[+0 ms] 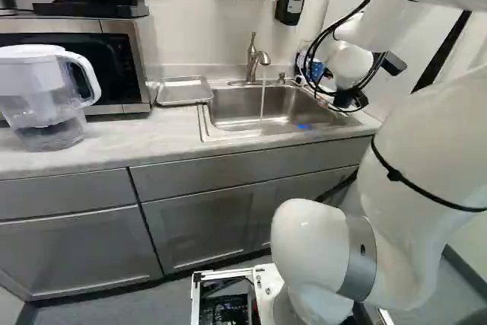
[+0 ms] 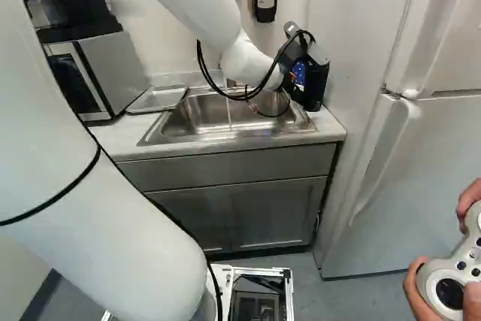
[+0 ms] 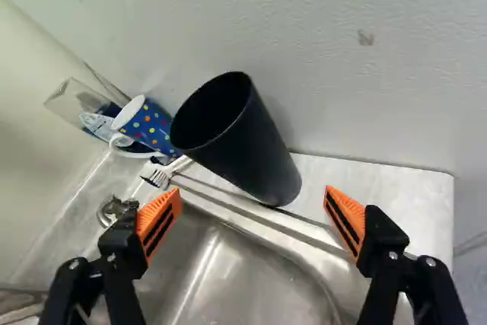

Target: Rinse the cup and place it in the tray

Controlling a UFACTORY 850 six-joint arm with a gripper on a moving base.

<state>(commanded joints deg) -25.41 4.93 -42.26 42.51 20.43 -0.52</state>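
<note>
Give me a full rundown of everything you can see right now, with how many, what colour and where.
Cup: one, black, beside the sink
Mug: one, blue with dots, past the cup
Brush: one, white bristles, near the mug
Tray: one, silver, beside the sink
Sink: one, steel, in the counter
Faucet: one, metallic, running into the sink
Counter: one, pale, atop grey cabinets
Pitcher: one, clear and white, on the counter
Microwave: one, silver and black, under a black coffee maker
Fridge: one, white, right of the right base view
Arm: one, white
Gripper: one, black with orange pads, open
</note>
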